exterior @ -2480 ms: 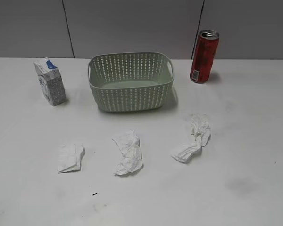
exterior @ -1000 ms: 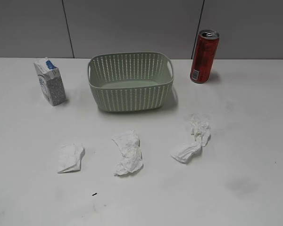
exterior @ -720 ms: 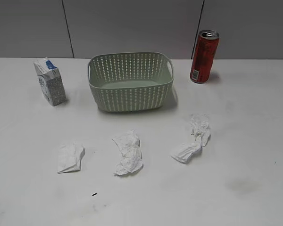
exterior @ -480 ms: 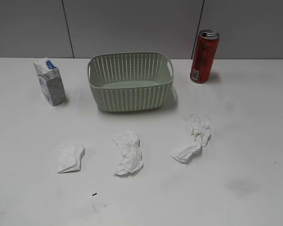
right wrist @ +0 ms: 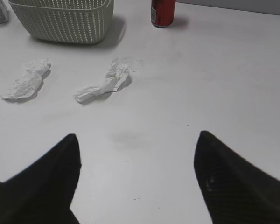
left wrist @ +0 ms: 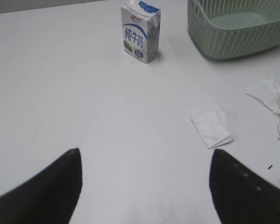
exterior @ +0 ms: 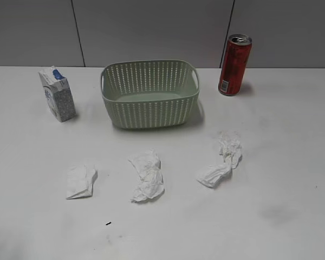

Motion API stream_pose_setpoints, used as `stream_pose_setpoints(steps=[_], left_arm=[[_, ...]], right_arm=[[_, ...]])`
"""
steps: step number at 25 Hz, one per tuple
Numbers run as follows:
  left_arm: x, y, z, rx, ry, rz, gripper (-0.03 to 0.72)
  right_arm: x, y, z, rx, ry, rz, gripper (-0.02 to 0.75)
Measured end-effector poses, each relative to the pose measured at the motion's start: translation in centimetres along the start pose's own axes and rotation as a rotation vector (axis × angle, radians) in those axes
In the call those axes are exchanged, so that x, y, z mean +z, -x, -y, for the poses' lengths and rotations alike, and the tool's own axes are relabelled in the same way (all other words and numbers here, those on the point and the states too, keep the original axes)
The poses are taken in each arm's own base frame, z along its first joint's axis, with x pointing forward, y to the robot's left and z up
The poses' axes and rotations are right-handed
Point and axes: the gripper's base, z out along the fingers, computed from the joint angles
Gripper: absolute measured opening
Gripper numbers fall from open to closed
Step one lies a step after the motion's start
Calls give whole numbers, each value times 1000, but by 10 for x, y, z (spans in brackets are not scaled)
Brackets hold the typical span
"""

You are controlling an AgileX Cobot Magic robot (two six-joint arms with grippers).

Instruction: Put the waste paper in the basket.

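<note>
No change over the recent frames: three waste paper (exterior: 148,175) wads lie on the worktop (exterior: 281,162), the basket (exterior: 150,93) holds none, and both the left gripper (left wrist: 144,186) and right gripper (right wrist: 136,179) are spread wide, holding nothing, so the task is unstarted.

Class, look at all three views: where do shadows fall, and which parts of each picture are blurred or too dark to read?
Exterior view: sharp and evenly lit; the basket and the red can cast soft shadows to their right. Left wrist view: the carton is readable, while the left gripper shows only as dark, soft-edged shapes. Right wrist view: the basket's shadow again falls right; the right gripper is dark and featureless.
</note>
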Motion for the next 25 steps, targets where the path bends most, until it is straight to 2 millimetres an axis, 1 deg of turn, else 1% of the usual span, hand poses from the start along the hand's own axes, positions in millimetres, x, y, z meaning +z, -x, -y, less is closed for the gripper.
stream_pose_setpoints(steps=[3, 6, 10, 13, 16, 19, 22, 25], left_arm=[[26, 11, -3, 28, -16, -109, 588], [50, 18, -6, 63, -32, -207, 586], [81, 29, -9, 87, -70, -312, 612], [103, 41, -7, 101, -125, -358, 618], [125, 54, 3, 153, -178, -391, 619], [150, 64, 21, 219, -230, -434, 619], [178, 72, 43, 317, -270, -479, 619], [208, 75, 66, 401, -302, -528, 617]], right_arm=[[0, 0, 0, 0, 0, 0, 572], [0, 0, 0, 0, 0, 0, 572], [0, 0, 0, 0, 0, 0, 572], [0, 0, 0, 0, 0, 0, 572], [0, 0, 0, 0, 0, 0, 572], [0, 0, 0, 0, 0, 0, 572], [0, 0, 0, 0, 0, 0, 572], [0, 0, 0, 0, 0, 0, 572]])
